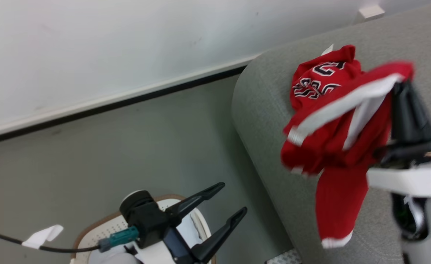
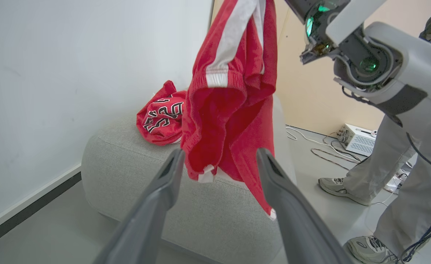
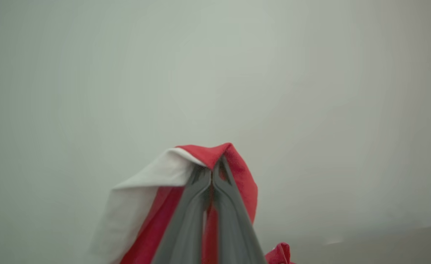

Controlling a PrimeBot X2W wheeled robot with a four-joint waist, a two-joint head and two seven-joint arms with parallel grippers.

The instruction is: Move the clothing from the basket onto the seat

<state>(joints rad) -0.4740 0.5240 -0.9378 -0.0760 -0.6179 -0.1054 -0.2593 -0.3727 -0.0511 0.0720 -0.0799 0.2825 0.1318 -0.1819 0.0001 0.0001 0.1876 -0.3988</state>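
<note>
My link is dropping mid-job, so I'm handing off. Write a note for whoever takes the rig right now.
Left claw: open, empty, by the basket.
Right claw: shut on the striped garment, which hangs at the seat.
Done: lettered garment lies on the seat.
To do: lay the striped garment on the seat and release. The basket's inside is mostly hidden, so check it.

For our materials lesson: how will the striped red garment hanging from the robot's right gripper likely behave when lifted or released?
Probably floppy: the striped garment droops in loose folds from the shut right gripper. Likely light, since one small pinch carries it all. Released, it would probably crumple on the seat, like the lettered garment bunched there.
</note>
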